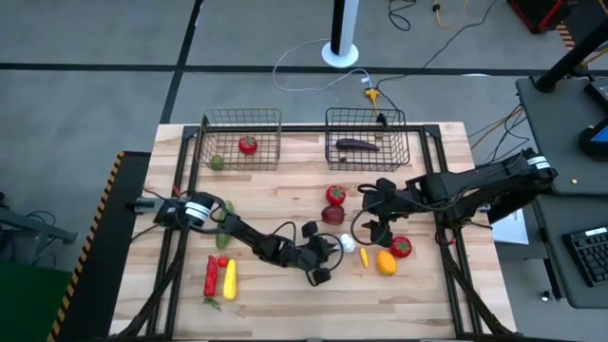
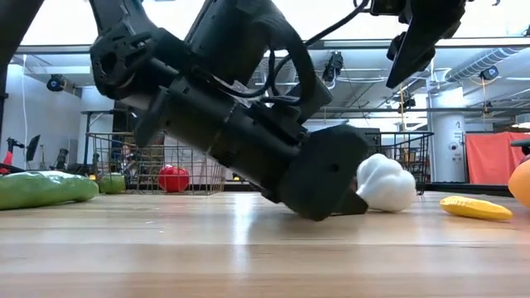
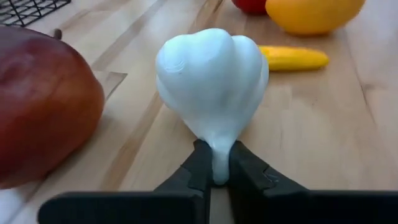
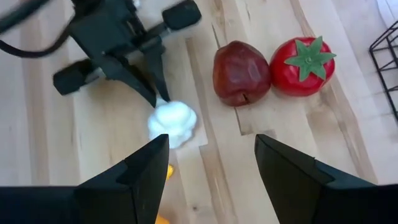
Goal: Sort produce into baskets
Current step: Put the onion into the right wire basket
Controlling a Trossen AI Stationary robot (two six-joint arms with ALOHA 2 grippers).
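L gripper (image 1: pixel 334 245), low at table centre: fingers (image 3: pixel 199 168) nipped tight on the thin stem end of the white garlic-like bulb (image 3: pixel 212 81), its body resting on the wood just beyond the tips. R gripper (image 1: pixel 379 226), hovering just right of the bulb: fingers (image 4: pixel 149 168) spread wide, empty. No legible writing or labels.

White garlic bulb (image 3: pixel 211 81) on table center, stem pinched, beside dark-red apple (image 4: pixel 240 73) & tomato (image 4: pixel 303 65); eggplant (image 1: pixel 357 145) in right basket (image 1: pixel 368 139) (tomato (image 1: pixel 248 144), lime (image 1: pixel 217 162) in left basket (image 1: pixel 241 139)).
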